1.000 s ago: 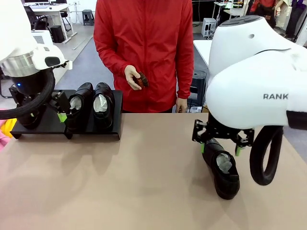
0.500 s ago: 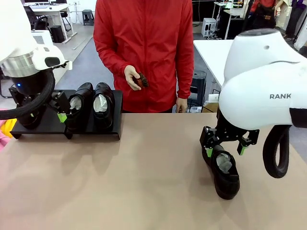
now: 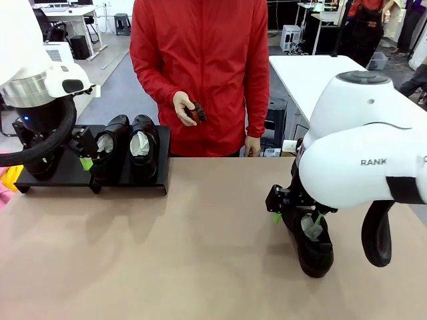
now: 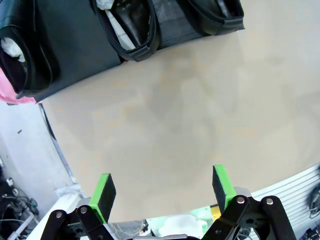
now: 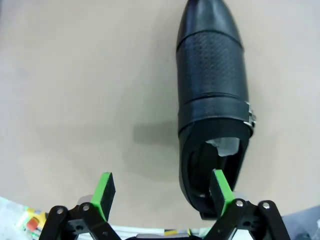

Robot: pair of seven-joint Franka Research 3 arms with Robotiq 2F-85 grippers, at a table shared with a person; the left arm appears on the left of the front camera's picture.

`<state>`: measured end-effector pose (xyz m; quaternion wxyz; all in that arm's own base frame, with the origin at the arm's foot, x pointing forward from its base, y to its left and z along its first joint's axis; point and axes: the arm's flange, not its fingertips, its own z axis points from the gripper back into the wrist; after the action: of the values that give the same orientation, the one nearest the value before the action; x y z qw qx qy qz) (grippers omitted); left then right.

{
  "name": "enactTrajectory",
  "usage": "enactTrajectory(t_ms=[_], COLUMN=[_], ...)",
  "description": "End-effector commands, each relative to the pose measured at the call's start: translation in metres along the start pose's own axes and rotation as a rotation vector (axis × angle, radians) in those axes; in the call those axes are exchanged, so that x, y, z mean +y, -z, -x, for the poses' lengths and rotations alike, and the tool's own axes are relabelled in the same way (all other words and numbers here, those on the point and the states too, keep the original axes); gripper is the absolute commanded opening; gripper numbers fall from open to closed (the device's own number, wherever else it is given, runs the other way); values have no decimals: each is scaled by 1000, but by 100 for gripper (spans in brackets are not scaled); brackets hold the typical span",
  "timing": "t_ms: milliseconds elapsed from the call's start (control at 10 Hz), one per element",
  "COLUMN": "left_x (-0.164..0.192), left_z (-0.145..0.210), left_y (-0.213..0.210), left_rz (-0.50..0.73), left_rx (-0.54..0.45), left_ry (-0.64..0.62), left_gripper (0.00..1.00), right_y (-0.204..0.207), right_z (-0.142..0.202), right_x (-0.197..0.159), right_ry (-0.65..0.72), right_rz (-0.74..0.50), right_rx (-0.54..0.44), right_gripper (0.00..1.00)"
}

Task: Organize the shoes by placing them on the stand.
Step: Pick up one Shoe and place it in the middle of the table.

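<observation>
Since a second ago our right arm has come down and swung toward the middle of the table, so the right gripper now sits low at the heel of the lone shoe instead of hanging above it. The left gripper, the stand and the person's hand with its small dark object look unchanged.

In the right wrist view our right gripper stands spread wide and grasps nothing. One green pad lies at the rim of the shoe's heel opening; the other pad is well off to the side over bare table, so the shoe lies beside the gap rather than within it. We cannot tell whether the pad touches the leather.

Our left gripper is likewise spread and empty, over bare table near the stand's edge. Three shoes rest on the stand there, all cut off by the frame. In the front view two shoes stand side by side, and the arm hides most of the stand's left end.
</observation>
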<state>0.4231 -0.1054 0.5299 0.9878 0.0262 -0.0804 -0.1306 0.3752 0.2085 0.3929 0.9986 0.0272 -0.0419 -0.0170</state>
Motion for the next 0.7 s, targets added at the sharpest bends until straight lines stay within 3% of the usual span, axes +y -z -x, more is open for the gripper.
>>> enactTrajectory(t_ms=[0, 600], left_x=[2, 2], left_z=[3, 3], left_y=[1, 1], left_rz=[1, 1], left_rx=[-14, -14], left_ry=[5, 5], left_gripper=[100, 100], right_y=[18, 55], right_z=[-11, -17], right_x=[-2, -4], right_ry=[-61, -43], right_rz=[4, 61], right_rx=[37, 84], right_gripper=[100, 100])
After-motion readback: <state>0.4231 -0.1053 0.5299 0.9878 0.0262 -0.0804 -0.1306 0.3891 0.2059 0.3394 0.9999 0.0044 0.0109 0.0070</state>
